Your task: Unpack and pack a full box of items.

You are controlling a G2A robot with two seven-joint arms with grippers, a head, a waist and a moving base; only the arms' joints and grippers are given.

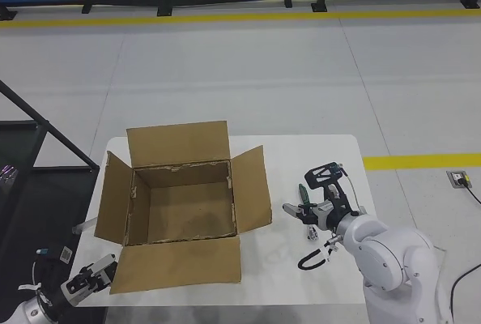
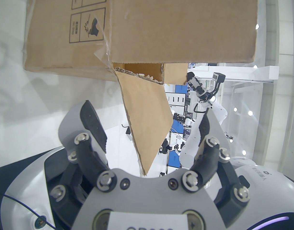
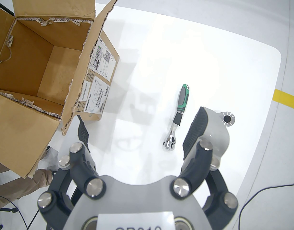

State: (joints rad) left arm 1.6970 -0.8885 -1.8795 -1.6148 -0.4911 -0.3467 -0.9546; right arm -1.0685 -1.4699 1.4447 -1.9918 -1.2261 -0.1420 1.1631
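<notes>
Box (image 1: 180, 215), flaps splayed, floor bare (ratchet (image 3: 176, 117) near it); left jaws and right jaws apart.

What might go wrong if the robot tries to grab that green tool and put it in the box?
The ratchet lies flat on the smooth table, so the open right gripper might nudge it away or lose hold of its thin shiny end. The box has a side flap sticking out toward the tool; an arm carrying it over could bump that flap and shift the box.
</notes>
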